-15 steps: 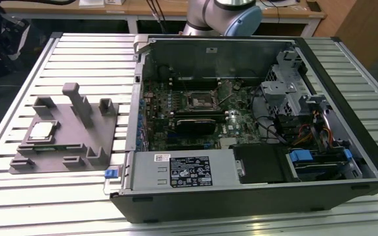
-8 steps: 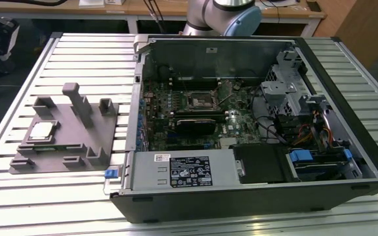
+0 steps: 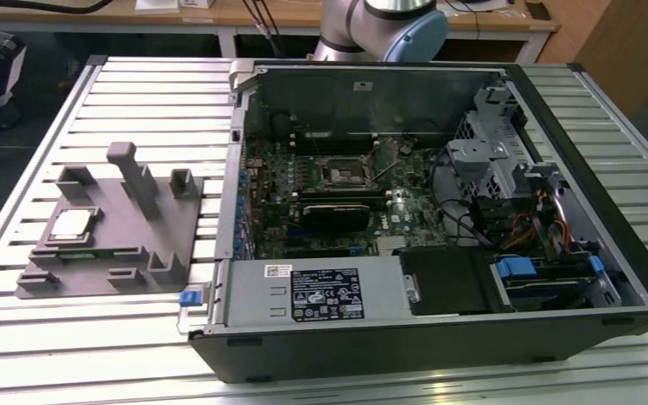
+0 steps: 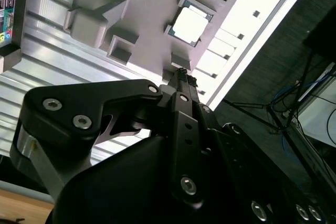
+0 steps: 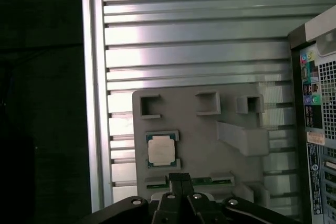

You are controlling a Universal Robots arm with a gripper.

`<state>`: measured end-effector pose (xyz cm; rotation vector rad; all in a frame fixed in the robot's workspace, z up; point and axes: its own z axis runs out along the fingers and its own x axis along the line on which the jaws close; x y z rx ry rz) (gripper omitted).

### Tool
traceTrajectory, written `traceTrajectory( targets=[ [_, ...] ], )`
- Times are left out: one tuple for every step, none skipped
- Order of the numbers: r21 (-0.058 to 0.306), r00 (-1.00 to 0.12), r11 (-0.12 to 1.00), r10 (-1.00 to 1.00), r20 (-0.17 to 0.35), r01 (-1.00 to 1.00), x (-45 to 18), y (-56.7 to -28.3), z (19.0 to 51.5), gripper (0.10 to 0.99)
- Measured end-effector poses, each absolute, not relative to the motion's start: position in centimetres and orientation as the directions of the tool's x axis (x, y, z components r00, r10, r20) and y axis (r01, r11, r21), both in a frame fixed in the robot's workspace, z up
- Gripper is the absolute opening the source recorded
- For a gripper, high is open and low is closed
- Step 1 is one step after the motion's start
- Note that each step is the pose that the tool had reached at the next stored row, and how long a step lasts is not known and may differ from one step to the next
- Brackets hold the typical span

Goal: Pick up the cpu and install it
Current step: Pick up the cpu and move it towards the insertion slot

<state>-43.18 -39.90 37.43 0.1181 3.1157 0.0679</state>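
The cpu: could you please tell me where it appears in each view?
Exterior view: the cpu lies in a recess of the grey fixture, on the exterior view's left, beside the computer case.
Second wrist view: the cpu sits in that recess of the grey fixture.
First wrist view: the cpu in that same recess.
Shared landmark: the grey fixture.

In the exterior view the arm (image 3: pixel 360 29) shows at twelve o'clock as a grey link and joint with a pale blue cap. In both wrist views the black gripper (image 5: pixel 179 177) (image 4: pixel 182 73) stretches ahead of the cameras, its fingers (image 5: pixel 173 184) pressed together, gripping nothing.
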Motion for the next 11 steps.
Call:
traceTrajectory(
  targets=[
    [0.044, -0.997, 0.996, 0.076, -0.021, 0.075, -43.22, -39.9, 37.37, 0.106],
    [0.044, -0.997, 0.996, 0.076, -0.02, 0.075, -43.25, -39.89, 37.3, 0.106],
    [0.044, -0.997, 0.996, 0.076, -0.02, 0.075, -43.26, -39.9, 37.22, 0.106],
    [0.044, -0.997, 0.996, 0.076, -0.02, 0.075, -43.27, -39.91, 37.15, 0.106],
    [0.044, -0.997, 0.996, 0.076, -0.02, 0.075, -43.28, -39.91, 37.09, 0.106],
    [0.044, -0.997, 0.996, 0.076, -0.02, 0.075, -43.28, -39.92, 37.02, 0.106],
    [0.044, -0.997, 0.996, 0.076, -0.02, 0.075, -43.28, -39.94, 36.93, 0.106],
    [0.044, -0.997, 0.996, 0.076, -0.02, 0.075, -43.28, -39.97, 36.83, 0.106],
    [0.044, -0.997, 0.996, 0.076, -0.02, 0.075, -43.3, -39.98, 36.72, 0.106],
    [0.044, -0.997, 0.996, 0.076, -0.02, 0.075, -43.33, -40.0, 36.61, 0.106],
    [0.044, -0.997, 0.996, 0.076, -0.02, 0.075, -43.37, -40.01, 36.52, 0.106]
  ],
)
